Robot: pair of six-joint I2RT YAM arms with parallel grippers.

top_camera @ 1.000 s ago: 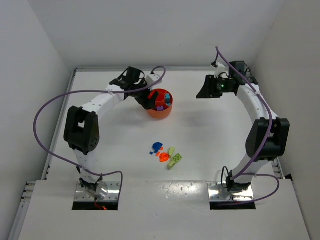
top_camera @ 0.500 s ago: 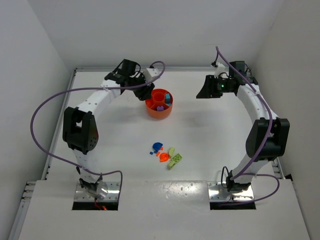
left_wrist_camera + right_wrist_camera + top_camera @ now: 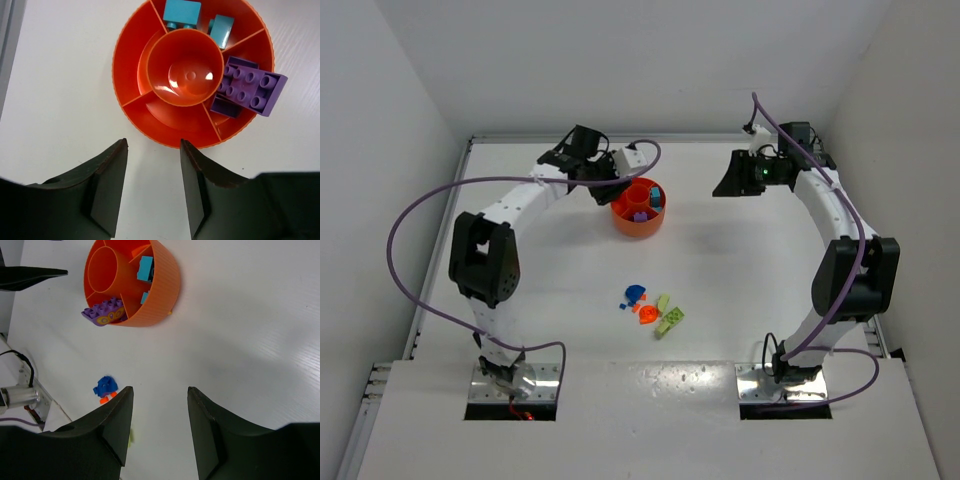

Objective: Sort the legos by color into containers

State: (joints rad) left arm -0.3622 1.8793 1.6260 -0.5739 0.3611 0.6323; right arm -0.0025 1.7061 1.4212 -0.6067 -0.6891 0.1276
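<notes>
Left wrist view is showing the left claw [image 3: 152, 145] hovering released and empty, the tray [image 3: 131, 65] just ahead. Loose legos [image 3: 650, 308] are lying well to the near side of it on the counter [image 3: 740, 280]. Being light, stiff and slick, they are likely needing a pinch across flat sides.

Tray [image 3: 638, 226] is crowded on its far-left side by left gripper [image 3: 152, 146]; right and near sides are left free. Purple brick [image 3: 252, 86] is seen overhanging the rim. Loose legos [image 3: 652, 310] are clustered mid-table, ringed by bare table [image 3: 750, 275].

White table [image 3: 740, 265]; plain white walls [image 3: 620, 60] on 3 sides; light even and diffuse; shadows soft.
</notes>
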